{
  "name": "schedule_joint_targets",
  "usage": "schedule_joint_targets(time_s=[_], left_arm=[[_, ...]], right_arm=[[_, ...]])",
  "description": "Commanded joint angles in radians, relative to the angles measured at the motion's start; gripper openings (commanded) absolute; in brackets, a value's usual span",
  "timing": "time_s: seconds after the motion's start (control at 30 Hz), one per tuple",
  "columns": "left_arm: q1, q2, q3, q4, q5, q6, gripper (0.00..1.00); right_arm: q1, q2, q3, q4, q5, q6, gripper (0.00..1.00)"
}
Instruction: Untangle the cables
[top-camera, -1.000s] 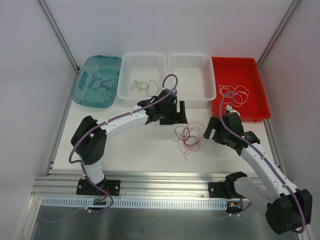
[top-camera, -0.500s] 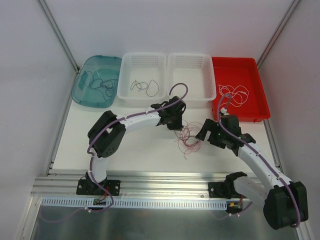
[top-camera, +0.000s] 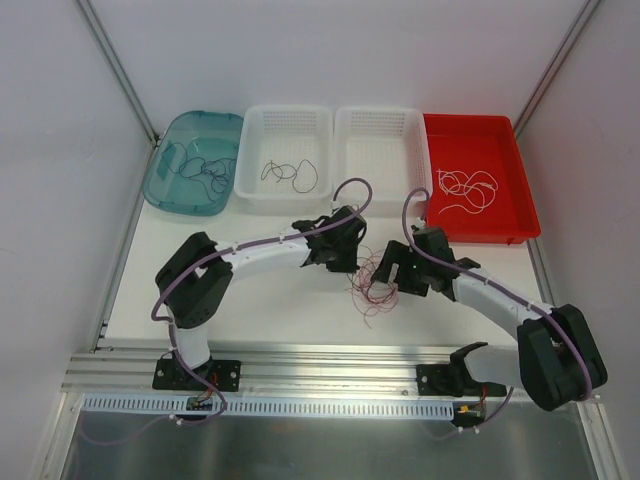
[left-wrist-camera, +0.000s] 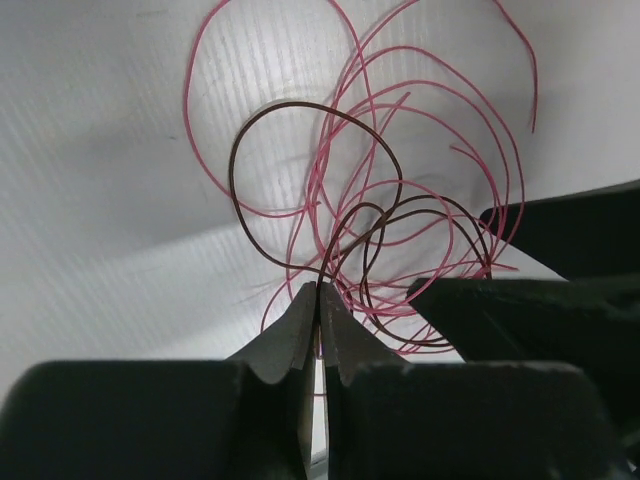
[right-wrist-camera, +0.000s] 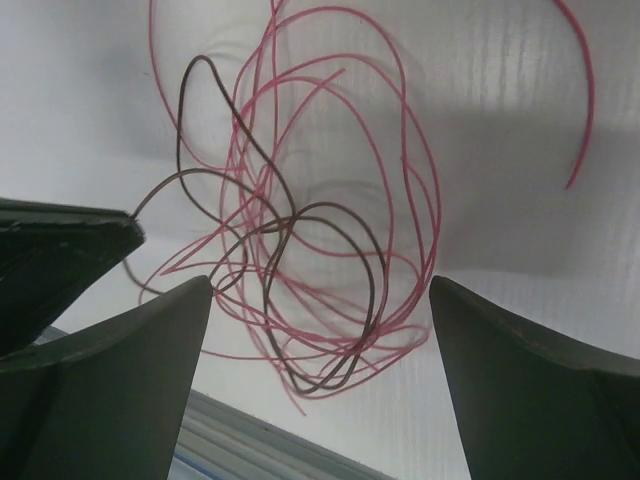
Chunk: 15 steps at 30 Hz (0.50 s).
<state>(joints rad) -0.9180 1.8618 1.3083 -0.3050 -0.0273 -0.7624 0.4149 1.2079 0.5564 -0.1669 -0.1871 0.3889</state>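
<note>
Flanking the pink-and-brown tangle (top-camera: 374, 280) on the counter (top-camera: 265, 300) in top view: left jaws and right jaws, tips close. Left wrist: left jaws clenched on strands at the tangle's near edge, probably anchoring it. Right wrist: right jaws spread wide, straddling the loops, grasping nothing; placed to pick one strand.

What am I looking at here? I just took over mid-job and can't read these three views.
Two white robot arms work at a table. The wide picture looks down from above; each close-up comes from a camera on one arm's wrist. On the table lies a tangle of thin pink and brown wires. The left claw is pinched shut at its edge, apparently on a strand. The right claw stands open over it, holding nothing. Behind: a teal tub with dark wires, a white basket with black wires, a red tray with white wires.
</note>
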Motion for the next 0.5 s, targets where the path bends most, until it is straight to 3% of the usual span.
schedule_joint_targets(time_s=[0.0,0.07,0.1,0.23,0.37,0.4,0.47], left_arm=[[-0.009,-0.114,-0.059,-0.005,-0.060,0.031,0.00],[-0.009,-0.139,-0.090,-0.003,-0.086,0.034,0.00],[-0.009,-0.160,-0.118,-0.005,-0.092,0.034,0.00],[-0.007,-0.205,-0.182,-0.006,-0.126,0.047,0.00],[0.007,-0.271,-0.268,-0.022,-0.207,0.058,0.00],[0.033,-0.297,-0.306,-0.028,-0.224,0.057,0.00],[0.066,-0.328,-0.348,-0.049,-0.223,0.046,0.00]], right_arm=[[0.018,0.048,0.036,0.073,0.037,0.033,0.89],[0.027,0.079,0.036,0.084,0.055,0.033,0.81],[0.030,0.087,0.036,0.086,0.057,0.031,0.70],[0.032,0.091,0.033,0.052,0.078,0.021,0.46],[0.027,0.038,0.040,-0.038,0.168,-0.025,0.20],[0.024,0.009,0.042,-0.060,0.179,-0.051,0.09],[0.003,-0.020,0.042,-0.114,0.234,-0.070,0.01]])
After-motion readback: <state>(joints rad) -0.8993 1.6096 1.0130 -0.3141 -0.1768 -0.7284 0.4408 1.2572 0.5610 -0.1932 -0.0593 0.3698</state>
